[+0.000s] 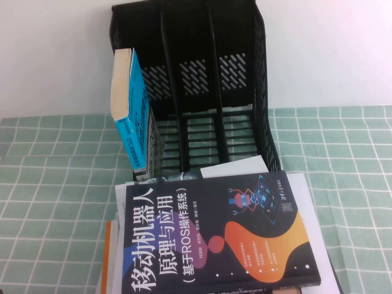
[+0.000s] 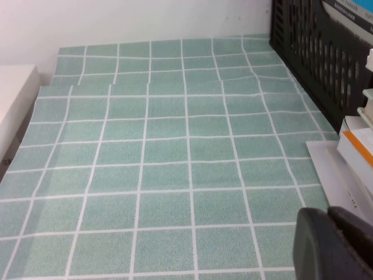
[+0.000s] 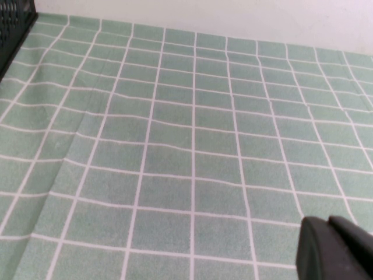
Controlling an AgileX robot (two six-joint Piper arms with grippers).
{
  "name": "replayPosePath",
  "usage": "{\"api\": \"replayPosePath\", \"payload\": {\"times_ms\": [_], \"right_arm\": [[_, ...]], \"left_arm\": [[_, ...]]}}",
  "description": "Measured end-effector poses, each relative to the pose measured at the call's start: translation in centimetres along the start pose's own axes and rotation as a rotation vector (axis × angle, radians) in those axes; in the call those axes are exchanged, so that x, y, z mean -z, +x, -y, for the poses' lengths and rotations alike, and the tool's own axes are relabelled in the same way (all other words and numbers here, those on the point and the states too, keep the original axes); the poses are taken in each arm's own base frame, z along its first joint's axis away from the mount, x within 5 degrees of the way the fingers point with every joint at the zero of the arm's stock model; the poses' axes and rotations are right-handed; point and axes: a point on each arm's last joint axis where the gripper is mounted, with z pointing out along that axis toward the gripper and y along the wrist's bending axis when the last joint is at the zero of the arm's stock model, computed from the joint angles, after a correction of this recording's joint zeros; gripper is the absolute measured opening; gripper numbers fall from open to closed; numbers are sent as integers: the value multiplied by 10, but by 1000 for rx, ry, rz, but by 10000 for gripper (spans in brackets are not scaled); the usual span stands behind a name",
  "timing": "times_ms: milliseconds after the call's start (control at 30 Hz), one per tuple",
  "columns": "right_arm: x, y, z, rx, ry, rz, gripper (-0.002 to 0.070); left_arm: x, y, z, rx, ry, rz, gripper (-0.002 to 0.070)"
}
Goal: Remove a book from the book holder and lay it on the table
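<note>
cyan-and-grey thick paperback book (image 1: 130, 107): upright in leftmost slot of tall black plastic rack (image 1: 245, 79) | dark navy book (image 1: 214, 236): flat on stack before rack | green gridded surface (image 1: 55, 202) | left tool (image 2: 335, 245): over cloth, fingers cannot tell | right tool (image 3: 335, 248): together, holding nothing

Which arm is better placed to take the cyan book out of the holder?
Probably left: the book stands in the book holder's leftmost slot. The left gripper hovers near that side; the right gripper, shut, hovers over bare table.
</note>
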Motion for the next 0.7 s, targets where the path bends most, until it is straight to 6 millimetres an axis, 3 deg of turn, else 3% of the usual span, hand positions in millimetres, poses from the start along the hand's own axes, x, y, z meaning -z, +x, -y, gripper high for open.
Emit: {"api": "replayPosePath", "payload": {"times_ms": [700], "right_arm": [[0,0,0,0,0,0,-2]], "left_arm": [[0,0,0,10,5,0,-2]]}}
